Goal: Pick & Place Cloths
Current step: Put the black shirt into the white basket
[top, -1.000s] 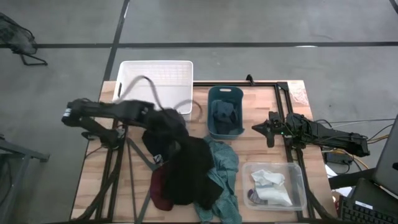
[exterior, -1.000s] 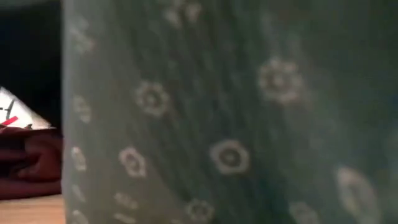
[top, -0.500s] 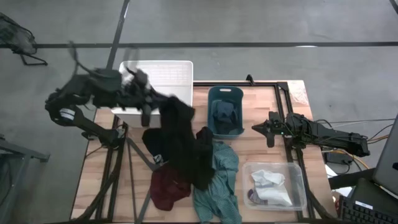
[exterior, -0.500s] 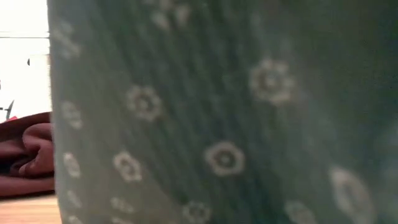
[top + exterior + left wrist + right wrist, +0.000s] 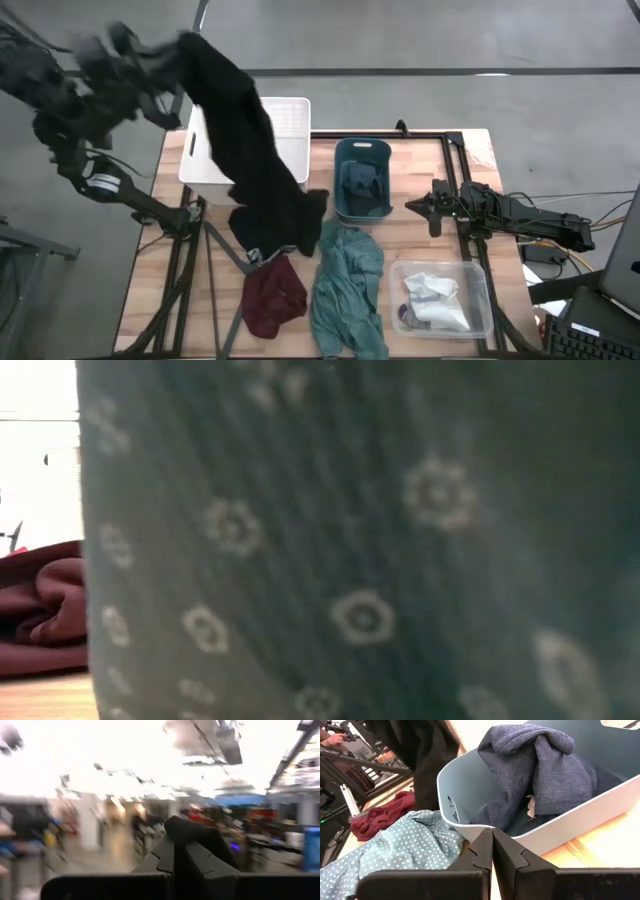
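The left hand (image 5: 180, 45) is raised high beyond the far left corner of the worktop (image 5: 430, 240), pinching one end of the large black cloth (image 5: 255, 170), which hangs down across the white bin (image 5: 290, 115) with its lower end resting on the worktop. The maroon cloth (image 5: 272, 300) and the teal dotted cloth (image 5: 348, 290) lie side by side at the near middle, a navy cloth (image 5: 540, 770) sits in the teal bin (image 5: 362, 150), and small white and grey cloths (image 5: 432, 300) lie in the clear bin (image 5: 478, 275). The right hand (image 5: 491, 845), its fingers pressed together and holding nothing, waits low just right of the teal bin.
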Motion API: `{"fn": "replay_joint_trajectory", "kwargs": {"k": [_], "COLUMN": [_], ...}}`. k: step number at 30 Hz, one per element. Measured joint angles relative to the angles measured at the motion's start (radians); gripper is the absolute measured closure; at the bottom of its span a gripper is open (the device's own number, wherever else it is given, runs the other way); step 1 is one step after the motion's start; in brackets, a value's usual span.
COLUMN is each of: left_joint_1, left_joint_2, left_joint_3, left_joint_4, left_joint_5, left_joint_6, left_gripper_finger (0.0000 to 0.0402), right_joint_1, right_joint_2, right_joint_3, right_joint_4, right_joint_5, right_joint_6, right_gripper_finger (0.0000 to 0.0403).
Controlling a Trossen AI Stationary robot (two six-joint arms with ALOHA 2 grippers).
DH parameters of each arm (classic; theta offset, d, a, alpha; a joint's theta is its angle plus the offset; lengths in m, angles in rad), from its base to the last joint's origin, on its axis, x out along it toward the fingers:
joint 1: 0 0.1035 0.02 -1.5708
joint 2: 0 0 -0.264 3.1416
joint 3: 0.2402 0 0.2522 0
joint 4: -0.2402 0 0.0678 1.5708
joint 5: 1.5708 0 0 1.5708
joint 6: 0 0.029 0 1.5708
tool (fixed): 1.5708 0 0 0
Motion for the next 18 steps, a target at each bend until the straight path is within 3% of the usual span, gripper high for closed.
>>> {"fn": "replay_joint_trajectory", "kwargs": {"k": [3, 8, 14, 18], "left_joint_1": [0.000, 0.000, 0.000, 0.027], "left_joint_2": [0.003, 0.038, 0.112, 0.153], "left_joint_3": [0.006, 0.006, 0.007, 0.007], "left_joint_4": [0.088, 0.287, 0.660, 0.692], "left_joint_5": [-0.070, -0.348, -0.404, -0.506], "left_joint_6": [0.183, 0.586, 1.226, 1.340], "left_gripper_finger": [0.0388, 0.0388, 0.0388, 0.0388], "right_joint_1": [0.000, 0.000, 0.000, 0.000], "right_joint_2": [0.000, 0.000, 0.000, 0.000], "right_joint_3": [0.000, 0.000, 0.000, 0.000], "right_joint_4": [0.000, 0.000, 0.000, 0.000], "right_joint_5": [0.000, 0.000, 0.000, 0.000], "right_joint_6": [0.000, 0.000, 0.000, 0.000], "right_gripper_finger": [0.0394, 0.0394, 0.0394, 0.0394]}}
